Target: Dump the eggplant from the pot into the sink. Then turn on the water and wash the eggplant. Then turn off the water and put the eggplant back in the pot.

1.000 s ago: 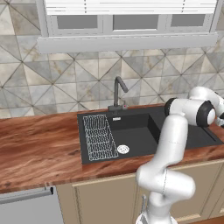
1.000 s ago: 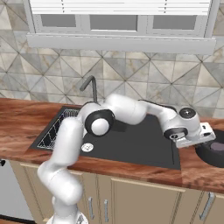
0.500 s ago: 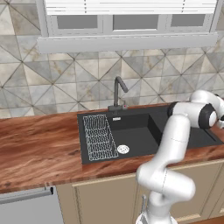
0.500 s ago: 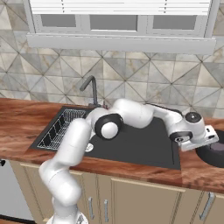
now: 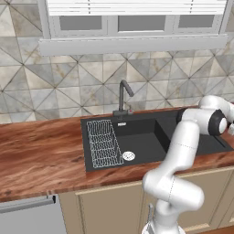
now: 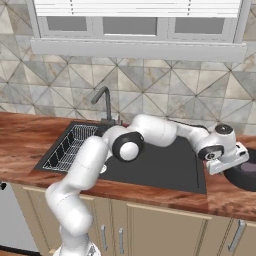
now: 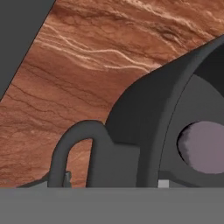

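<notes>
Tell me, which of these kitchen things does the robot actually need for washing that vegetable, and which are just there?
Needed for the job:
- the pot, standing on the counter right of the sink
- the eggplant, inside the pot
- the sink
- the faucet, with no water running

Just there:
- the wire rack
- the wooden counter
- the window

You see a dark charcoal pot [image 7: 144,118] holding a dull purple eggplant [image 7: 205,146], on a reddish-brown counter [image 7: 87,57] veined with pale streaks. The sink [image 5: 141,137] is matte black, its rack [image 5: 103,144] and drain [image 5: 129,156] white.
</notes>
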